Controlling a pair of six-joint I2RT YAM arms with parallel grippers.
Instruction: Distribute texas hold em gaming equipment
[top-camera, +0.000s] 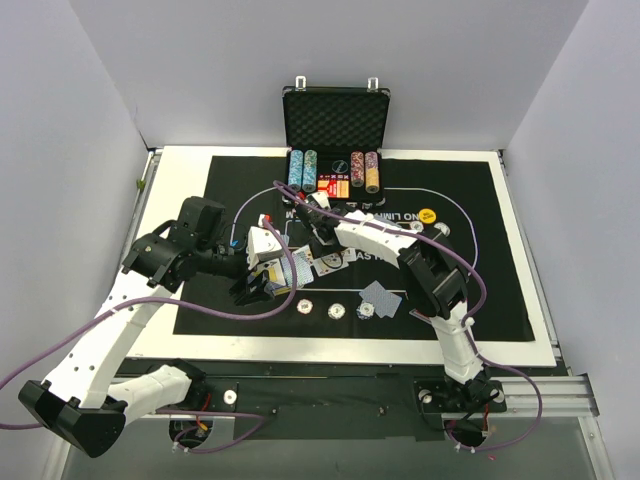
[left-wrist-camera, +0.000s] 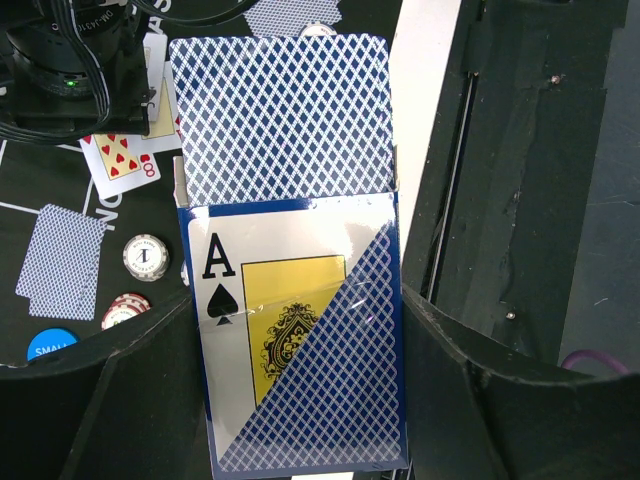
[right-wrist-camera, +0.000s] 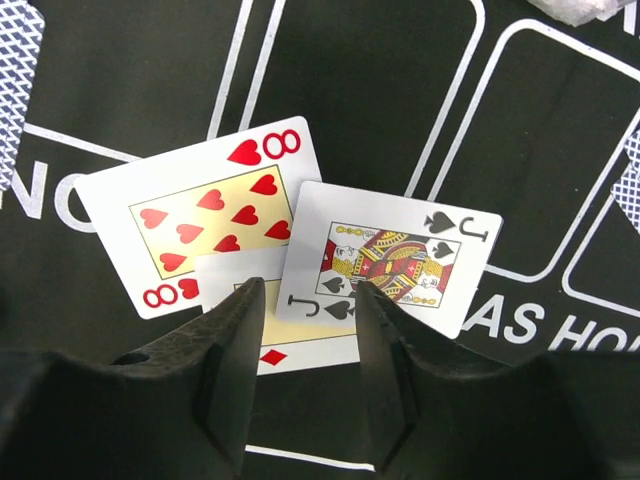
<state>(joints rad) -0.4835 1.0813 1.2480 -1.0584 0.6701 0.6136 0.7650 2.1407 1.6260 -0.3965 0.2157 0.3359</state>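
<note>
Open case (top-camera: 335, 118) blocks the desk's (top-camera: 180, 160) far edge; left arm (top-camera: 200, 258) and right arm (top-camera: 375, 235) crowd the mat's (top-camera: 490, 200) centre. Its near edge carries chips (top-camera: 337, 310) and face-down cards (top-camera: 383, 298); right side open.

the right gripper (right-wrist-camera: 310, 300) reaches in from the near edge, its two black fingers (right-wrist-camera: 235, 360) parted, with nothing between them. they hang over three face-up cards on the black mat (right-wrist-camera: 350, 90), which is printed with white outlines and lettering. the eight of hearts (right-wrist-camera: 205, 225) lies on the left, tilted. the jack of spades (right-wrist-camera: 390, 260) lies to its right, its left edge overlapping the eight. a third card (right-wrist-camera: 300, 345) lies nearer, partly under the jack and partly hidden by the fingers, showing a red diamond. blue-patterned card backs show at the far left edge (right-wrist-camera: 15, 70) and the right edge (right-wrist-camera: 630, 180).
</note>
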